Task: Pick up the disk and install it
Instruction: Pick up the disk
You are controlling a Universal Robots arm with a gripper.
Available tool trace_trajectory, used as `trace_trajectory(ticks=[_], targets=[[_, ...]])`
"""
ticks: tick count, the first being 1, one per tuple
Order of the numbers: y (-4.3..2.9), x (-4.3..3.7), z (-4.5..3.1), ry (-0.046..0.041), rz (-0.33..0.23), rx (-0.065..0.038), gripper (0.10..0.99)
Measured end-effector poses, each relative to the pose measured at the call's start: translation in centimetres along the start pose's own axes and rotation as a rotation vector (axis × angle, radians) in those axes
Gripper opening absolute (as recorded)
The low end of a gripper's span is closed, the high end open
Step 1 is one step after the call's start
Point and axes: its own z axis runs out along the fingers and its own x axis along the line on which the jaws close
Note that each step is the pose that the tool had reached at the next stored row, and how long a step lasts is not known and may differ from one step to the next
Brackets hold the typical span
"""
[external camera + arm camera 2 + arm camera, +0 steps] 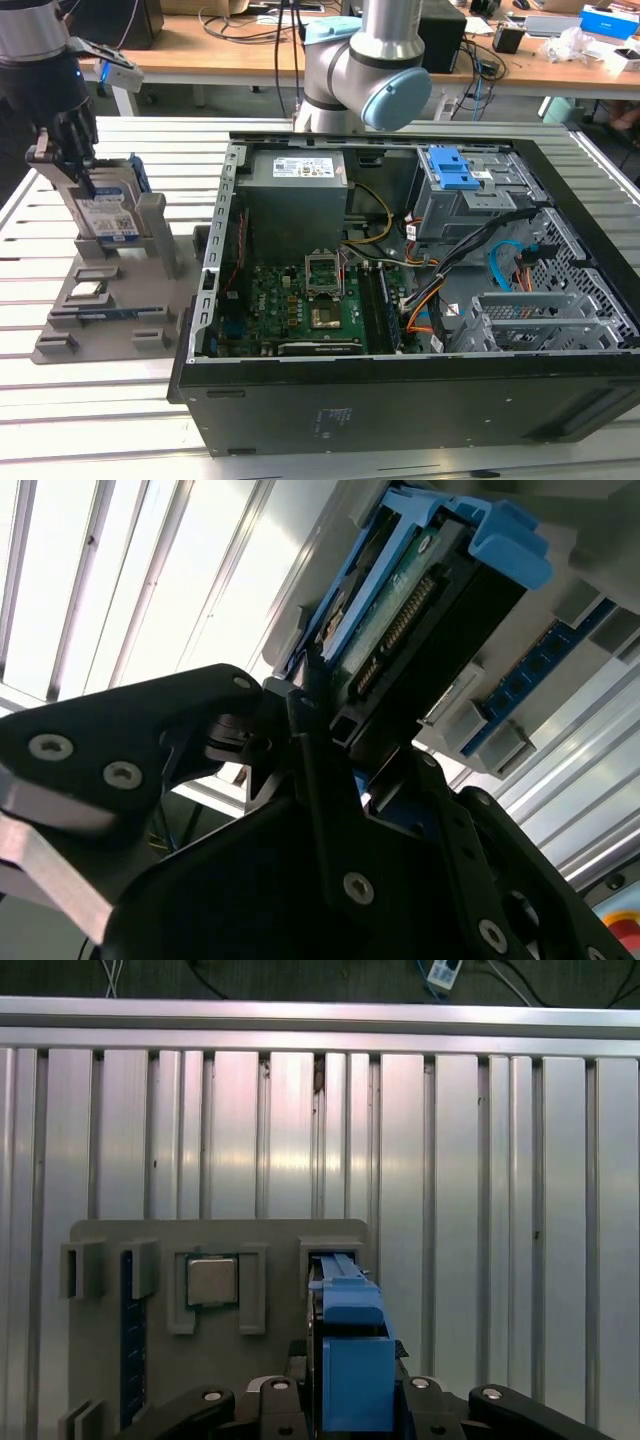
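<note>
The disk (108,215) stands upright on edge in a grey holder (130,330) at the exterior view's left, its white-and-blue label facing out and its blue bracket around it. My gripper (65,172) comes down over its top edge, one black finger on each side. In the first wrist view the blue bracket of the disk (355,1350) sits tight between the fingers of the gripper (350,1400). The second wrist view shows the disk's connector end (420,610) clamped in the gripper (350,755). The disk still rests in the holder's slot.
The grey holder (270,1240) also carries a square silver processor chip (212,1280) and a blue-edged memory stick (127,1340). An open computer case (400,400) lies to the exterior view's right, with a blue-latched drive bay (455,170), motherboard and cables. The arm's base (365,70) stands behind it.
</note>
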Motion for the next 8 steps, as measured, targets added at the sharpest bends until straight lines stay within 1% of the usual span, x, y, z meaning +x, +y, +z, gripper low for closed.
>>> trace_trajectory(ticks=[4, 8], targets=[[0.04, -0.06, -0.98, 0.0, 0.0, 0.0, 0.365], [0.07, -0.11, -1.76, 0.0, 0.0, 0.0, 0.365]])
